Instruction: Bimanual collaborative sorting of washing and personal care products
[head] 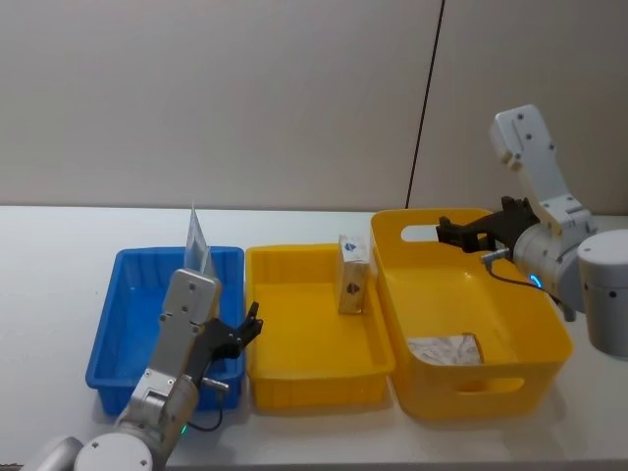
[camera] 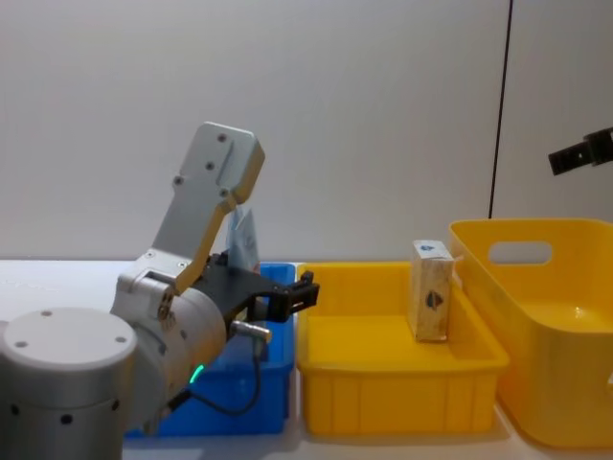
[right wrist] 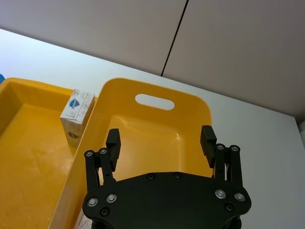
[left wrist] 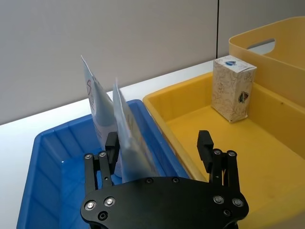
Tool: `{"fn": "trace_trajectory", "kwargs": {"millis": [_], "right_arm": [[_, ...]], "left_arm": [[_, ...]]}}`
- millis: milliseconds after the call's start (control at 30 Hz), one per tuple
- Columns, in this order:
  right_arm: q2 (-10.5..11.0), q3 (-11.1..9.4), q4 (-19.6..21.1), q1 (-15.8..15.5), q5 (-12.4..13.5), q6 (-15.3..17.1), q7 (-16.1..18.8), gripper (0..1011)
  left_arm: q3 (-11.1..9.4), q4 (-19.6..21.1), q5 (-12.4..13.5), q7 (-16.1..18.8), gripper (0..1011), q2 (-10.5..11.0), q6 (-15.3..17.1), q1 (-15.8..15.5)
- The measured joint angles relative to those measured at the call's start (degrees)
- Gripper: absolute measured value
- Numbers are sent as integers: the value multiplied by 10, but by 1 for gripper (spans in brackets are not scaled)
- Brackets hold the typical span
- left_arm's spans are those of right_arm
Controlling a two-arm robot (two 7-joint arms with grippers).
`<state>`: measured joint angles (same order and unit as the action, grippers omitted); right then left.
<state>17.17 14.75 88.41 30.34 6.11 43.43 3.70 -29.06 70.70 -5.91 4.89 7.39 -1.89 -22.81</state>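
Two pale silvery-blue squeeze tubes (left wrist: 97, 107) stand upright in the blue bin (head: 128, 324), leaning at its far right side (head: 198, 240). A tan-and-white carton (head: 353, 275) with a blue mark stands upright at the far right of the middle yellow bin (head: 314, 378). A white-and-pale-blue pack (head: 446, 348) lies flat in the big yellow basket (head: 549, 334). My left gripper (head: 245, 329) hovers open and holds nothing, above the wall between the blue and yellow bins, nearer to me than the tubes. Open and without a load, my right gripper (head: 451, 233) hangs over the basket's far rim.
The three containers stand side by side on a white table (head: 59, 245), touching or nearly so. The basket has handle slots (right wrist: 153, 101) in its end walls. A grey wall rises behind the table. Bare tabletop lies left of the blue bin and behind the bins.
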Motion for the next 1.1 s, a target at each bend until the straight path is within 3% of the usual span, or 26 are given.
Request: {"fn": "trace_trajectory", "kwargs": {"millis": [433,467,733,1100], "right_arm": [[0,0,0,0,0,0,0,1004],[0,0,0,0,0,0,0,1003],[0,0,0,0,0,0,0,1003],[0,0,0,0,0,0,0,1004]], "left_arm": [[-4,-17,11,4,673,-7,4,-10],[-4,-17,11,4,575,-7,4,-10],[-5,-21,14,5,327,-8,5,-13],[-5,-23,15,6,228,-9,5,-14]]}}
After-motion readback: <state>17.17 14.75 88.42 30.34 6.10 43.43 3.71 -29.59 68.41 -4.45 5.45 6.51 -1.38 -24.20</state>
